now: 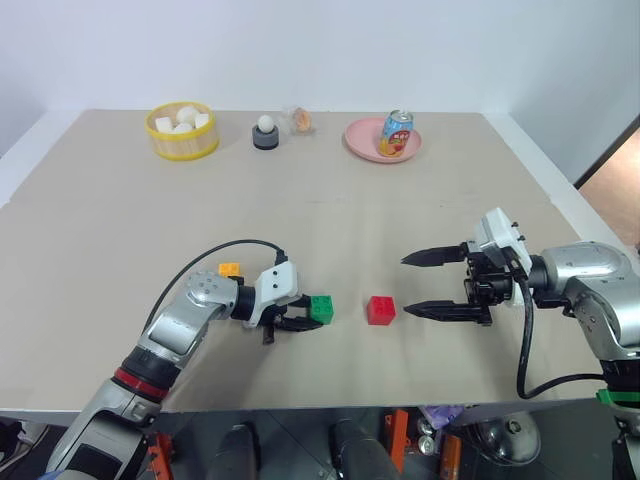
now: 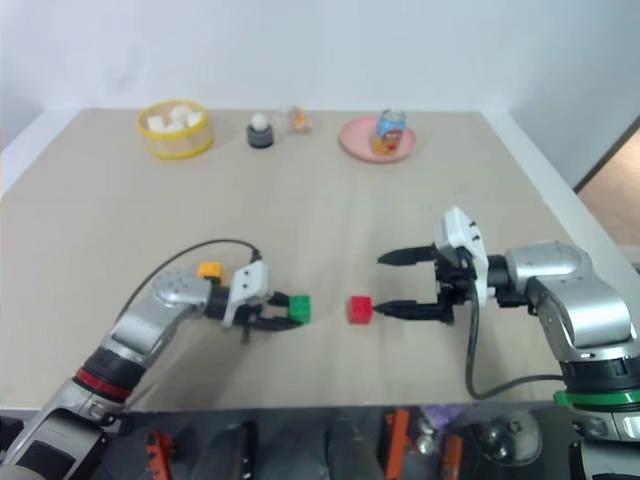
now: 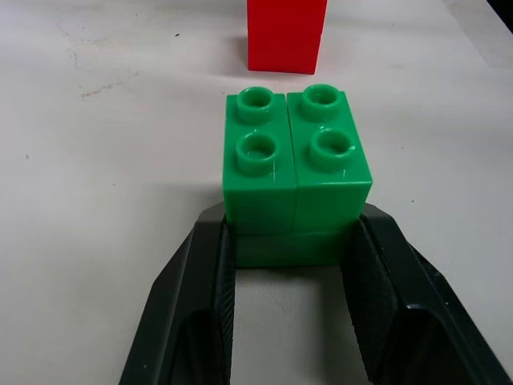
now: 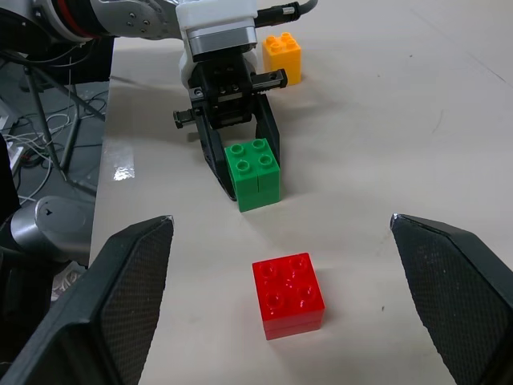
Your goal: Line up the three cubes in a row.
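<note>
Green cube (image 3: 295, 172): studded top up, resting on the table (image 1: 330, 220), its rear part clamped between the closed fingers of the left gripper (image 1: 300, 320), most of the block jutting past the fingertips. Red cube (image 4: 288, 294): on the table just beyond the green one and apart from it, lying ahead of the right gripper (image 1: 417, 284), whose jaws stood spread wide and held nothing. Yellow-orange cube (image 4: 282, 57): behind the left gripper, beside its wrist, well apart from the other two.
</note>
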Motion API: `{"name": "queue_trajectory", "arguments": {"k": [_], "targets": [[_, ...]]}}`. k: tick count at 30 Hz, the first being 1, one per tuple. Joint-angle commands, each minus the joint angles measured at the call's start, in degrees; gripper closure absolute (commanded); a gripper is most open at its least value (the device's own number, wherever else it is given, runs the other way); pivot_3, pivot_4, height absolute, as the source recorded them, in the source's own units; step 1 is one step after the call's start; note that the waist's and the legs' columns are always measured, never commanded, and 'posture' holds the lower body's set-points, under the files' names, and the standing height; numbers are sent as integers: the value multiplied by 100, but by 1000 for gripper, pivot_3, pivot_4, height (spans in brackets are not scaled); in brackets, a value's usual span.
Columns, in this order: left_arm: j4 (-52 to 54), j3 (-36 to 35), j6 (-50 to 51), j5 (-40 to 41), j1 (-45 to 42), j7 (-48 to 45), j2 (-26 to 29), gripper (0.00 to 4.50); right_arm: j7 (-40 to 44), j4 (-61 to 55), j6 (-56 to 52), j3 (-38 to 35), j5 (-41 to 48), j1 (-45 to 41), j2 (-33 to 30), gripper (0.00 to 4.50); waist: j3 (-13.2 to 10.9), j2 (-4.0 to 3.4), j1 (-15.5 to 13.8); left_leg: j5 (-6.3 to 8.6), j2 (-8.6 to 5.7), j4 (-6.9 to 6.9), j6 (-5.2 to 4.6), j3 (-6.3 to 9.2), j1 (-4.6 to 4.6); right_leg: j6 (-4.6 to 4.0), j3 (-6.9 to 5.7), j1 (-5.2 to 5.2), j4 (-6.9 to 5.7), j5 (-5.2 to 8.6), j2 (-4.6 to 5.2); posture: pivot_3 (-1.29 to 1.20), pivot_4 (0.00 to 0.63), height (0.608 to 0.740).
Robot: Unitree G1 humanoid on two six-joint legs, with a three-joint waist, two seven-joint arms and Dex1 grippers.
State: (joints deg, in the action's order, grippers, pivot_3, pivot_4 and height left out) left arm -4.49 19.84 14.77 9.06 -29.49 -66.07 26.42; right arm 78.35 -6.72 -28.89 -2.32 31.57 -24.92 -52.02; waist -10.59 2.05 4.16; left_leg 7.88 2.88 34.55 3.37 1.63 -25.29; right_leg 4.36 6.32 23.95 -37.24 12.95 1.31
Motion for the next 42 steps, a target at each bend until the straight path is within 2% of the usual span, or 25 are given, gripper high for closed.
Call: {"name": "queue_trajectory", "arguments": {"k": [1, 6, 8, 14, 22, 28, 36, 42], "targets": [[44, -65, -111, 11, -10, -42, 49, 3208, -9, -69, 49, -89, 48, -140, -10, 0, 0, 0, 0, 0, 0, 0, 0, 0, 0, 0, 0, 0, 0, 0, 0, 0, 150, 740], [43, -65, -126, 7, -16, -48, 34, 3208, -17, -46, 68, -76, 28, -169, 4, 0, 0, 0, 0, 0, 0, 0, 0, 0, 0, 0, 0, 0, 0, 0, 0, 0, 150, 740], [16, -106, -24, 30, -39, 11, 6, 2136, -22, -30, 73, -72, 21, -183, 11, 0, 0, 0, 0, 0, 0, 0, 0, 0, 0, 0, 0, 0, 0, 0, 0, 0, 150, 740], [9, -118, -56, -6, -81, 47, 19, 96, -3, 16, 84, -88, 4, -217, 24, 0, 0, 0, 0, 0, 0, 2, 0, 1, 2, 1, 0, -3, 0, -1, 0, 0, 150, 740], [169, -209, 122, 96, -81, 85, 45, 39, 3, 96, 52, -85, 20, -343, 41, 0, 0, 0, 1, -1, 0, 3, -2, 0, 8, 1, 0, -7, 0, -2, 0, 0, 150, 740], [337, -307, 145, 111, -15, 78, 273, 39, 30, 134, 24, -85, 38, -424, 38, 0, 0, 0, 2, -1, 0, 2, -2, 1, 7, 1, 0, -7, -1, -1, -1, 0, 150, 740], [1277, -891, 878, 739, 425, -22, 875, 39, 87, 233, 6, -105, 36, -552, 1, 0, 0, -1, 9, -1, 1, 0, -2, 0, 7, 0, 0, -6, -1, 0, 0, 0, 150, 740], [2274, -1877, 1948, 1777, 717, 364, 1208, 39, 130, 278, -2, -116, 33, -592, -37, 0, -1, -1, 9, -1, 2, 0, -2, 0, 6, -1, 0, -5, -1, 1, 1, 0, 150, 740]]}}
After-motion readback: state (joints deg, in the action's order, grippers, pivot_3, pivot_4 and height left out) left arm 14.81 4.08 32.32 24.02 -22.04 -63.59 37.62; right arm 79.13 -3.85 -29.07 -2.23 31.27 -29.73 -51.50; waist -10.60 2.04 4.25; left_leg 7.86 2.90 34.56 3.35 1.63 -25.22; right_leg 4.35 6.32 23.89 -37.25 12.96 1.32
